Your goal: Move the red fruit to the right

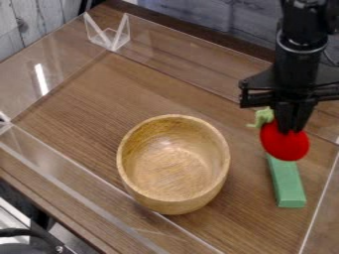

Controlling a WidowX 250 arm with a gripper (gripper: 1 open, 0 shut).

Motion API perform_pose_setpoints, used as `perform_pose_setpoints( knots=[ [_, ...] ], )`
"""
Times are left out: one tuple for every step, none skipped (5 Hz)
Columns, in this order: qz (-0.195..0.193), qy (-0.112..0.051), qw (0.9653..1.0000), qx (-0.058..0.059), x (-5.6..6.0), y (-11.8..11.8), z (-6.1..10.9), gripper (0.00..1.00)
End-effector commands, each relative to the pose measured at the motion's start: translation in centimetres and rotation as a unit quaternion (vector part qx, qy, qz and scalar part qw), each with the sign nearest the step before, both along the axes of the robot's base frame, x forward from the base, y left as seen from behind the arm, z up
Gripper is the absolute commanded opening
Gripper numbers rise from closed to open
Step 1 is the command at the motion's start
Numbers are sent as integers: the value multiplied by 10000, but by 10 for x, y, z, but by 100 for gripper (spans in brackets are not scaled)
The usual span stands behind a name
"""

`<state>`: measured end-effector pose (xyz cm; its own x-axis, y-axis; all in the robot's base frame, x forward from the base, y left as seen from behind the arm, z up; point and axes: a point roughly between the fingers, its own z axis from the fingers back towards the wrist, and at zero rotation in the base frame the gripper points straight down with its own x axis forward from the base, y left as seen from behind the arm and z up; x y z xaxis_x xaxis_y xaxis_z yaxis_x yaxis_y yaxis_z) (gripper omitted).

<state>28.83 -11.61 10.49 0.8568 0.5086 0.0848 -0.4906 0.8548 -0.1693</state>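
The wooden bowl [173, 164] sits nearest, on the wooden table [93, 99]. To its right lies the green block [283, 182]. Just over the block's far end, the gripper [283, 132] points down, jaws clamped on the red fruit [284, 143]. A clear wall [172, 40] stands farthest.

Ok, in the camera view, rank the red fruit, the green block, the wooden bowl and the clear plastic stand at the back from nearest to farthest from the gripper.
From the gripper:
1. Red fruit, held in its shut jaws.
2. Green block, just below it in the picture, on the table's right side.
3. Wooden bowl, to the left, mid-table.
4. Clear plastic stand, far back left corner.
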Motion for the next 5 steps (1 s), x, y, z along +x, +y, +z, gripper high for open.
perform_pose_setpoints(
  knots=[
    [-83, -290, 9995, -70, -8, -16, 7, 0],
    [-80, -258, 9996, -50, -16, -27, -10, 0],
    [35, -199, 9998, -5, -16, -19, -19, 0],
    [150, -132, 9998, 45, -15, -11, -23, 100],
    [201, -80, 9997, 110, -15, -10, -31, 0]
  ],
)
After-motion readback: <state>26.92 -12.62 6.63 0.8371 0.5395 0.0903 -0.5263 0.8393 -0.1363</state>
